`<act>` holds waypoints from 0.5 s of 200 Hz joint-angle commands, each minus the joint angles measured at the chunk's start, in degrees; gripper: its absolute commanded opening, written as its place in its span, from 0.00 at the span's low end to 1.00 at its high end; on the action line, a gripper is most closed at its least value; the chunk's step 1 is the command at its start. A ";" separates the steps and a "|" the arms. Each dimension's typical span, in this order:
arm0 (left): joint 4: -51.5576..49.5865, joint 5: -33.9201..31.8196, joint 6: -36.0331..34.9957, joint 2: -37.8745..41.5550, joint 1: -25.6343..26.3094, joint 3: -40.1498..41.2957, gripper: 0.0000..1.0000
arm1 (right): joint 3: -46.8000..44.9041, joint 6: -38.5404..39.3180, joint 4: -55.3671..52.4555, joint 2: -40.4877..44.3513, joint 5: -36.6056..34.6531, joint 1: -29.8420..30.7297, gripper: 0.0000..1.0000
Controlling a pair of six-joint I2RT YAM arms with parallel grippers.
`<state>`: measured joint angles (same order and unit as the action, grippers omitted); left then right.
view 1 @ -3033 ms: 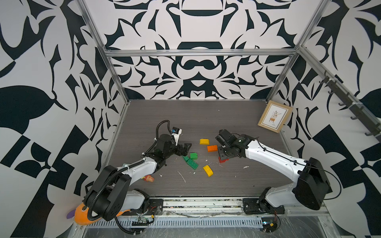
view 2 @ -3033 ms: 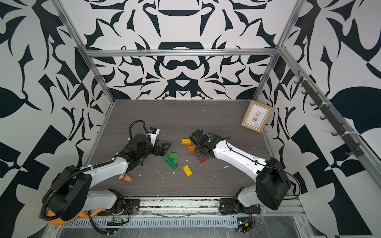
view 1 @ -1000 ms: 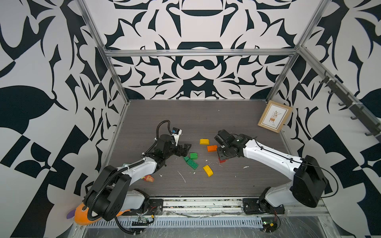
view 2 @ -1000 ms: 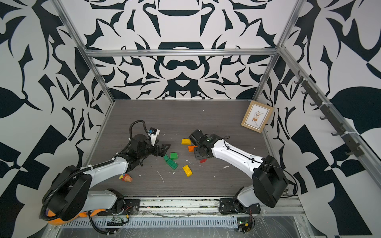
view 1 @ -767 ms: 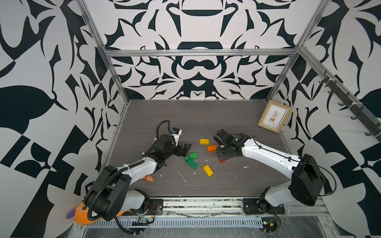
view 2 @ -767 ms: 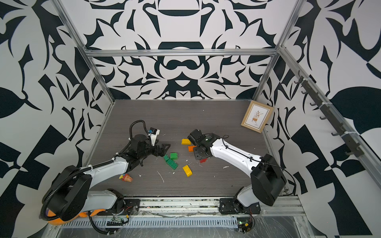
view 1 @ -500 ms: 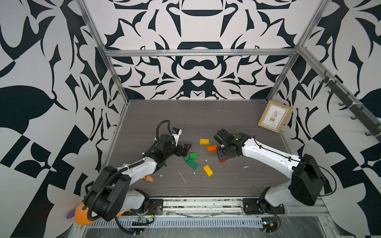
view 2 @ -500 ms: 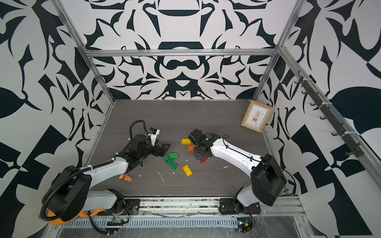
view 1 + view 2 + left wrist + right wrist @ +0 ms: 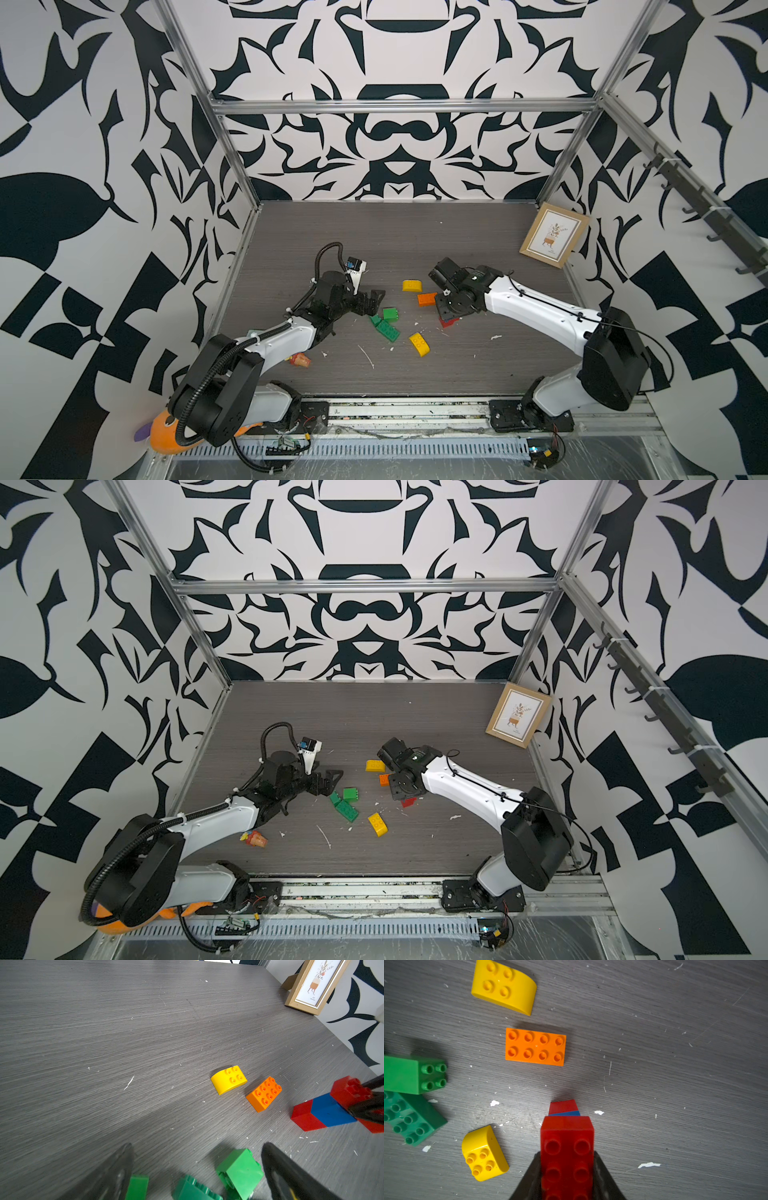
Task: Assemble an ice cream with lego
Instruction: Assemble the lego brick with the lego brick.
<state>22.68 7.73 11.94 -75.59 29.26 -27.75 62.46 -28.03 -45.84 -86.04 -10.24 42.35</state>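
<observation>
My right gripper has its fingers against both sides of a red brick. That brick sits atop a blue and red stack on the table. In both top views the wrist covers most of this stack. An orange brick and a yellow dome lie just beyond it. A second yellow dome lies nearer the front. My left gripper is open, low over the green bricks.
A framed picture leans on the right wall at the back. A crumpled orange-red wrapper lies by the left arm, and an orange plush toy sits behind that arm's base. White scraps dot the grey table.
The right wrist has drifted slightly to the left with the red brick still between its fingers. The left arm and the loose bricks have not moved.
</observation>
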 commanded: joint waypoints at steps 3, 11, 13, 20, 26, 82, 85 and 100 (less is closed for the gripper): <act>-0.53 -0.16 -0.32 0.36 -0.08 -0.90 0.99 | -0.42 0.38 -0.25 1.15 -0.28 -0.16 0.48; -0.53 -0.14 -0.26 0.19 -0.08 -0.98 0.99 | -0.28 0.43 -0.01 1.26 -0.25 -0.15 0.51; -0.53 -0.12 -0.26 0.18 -0.08 -0.99 0.99 | -0.24 0.43 -0.01 1.28 -0.23 -0.16 0.52; -0.53 -0.16 -0.26 0.11 -0.10 -0.98 0.99 | -0.02 0.51 0.12 1.33 -0.17 -0.16 0.55; -0.61 -0.17 -0.28 0.09 -0.08 -0.98 0.99 | 0.08 0.61 0.18 1.55 -0.13 -0.16 0.57; -0.62 -0.30 -0.46 0.35 -0.08 -0.92 0.99 | 0.20 1.17 -0.03 3.59 -2.36 -0.16 0.57; -0.62 -0.26 -0.45 0.41 -0.08 -0.92 0.99 | 0.28 1.22 0.04 3.47 -2.41 -0.16 0.56; -0.70 -0.36 -0.49 0.53 -0.12 -0.90 0.99 | 0.55 1.56 0.15 2.96 -2.39 -0.16 0.52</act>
<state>22.65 7.70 11.94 -75.59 29.26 -27.77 62.19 -26.94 -45.52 -84.27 -10.81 42.35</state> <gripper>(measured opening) 0.992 0.547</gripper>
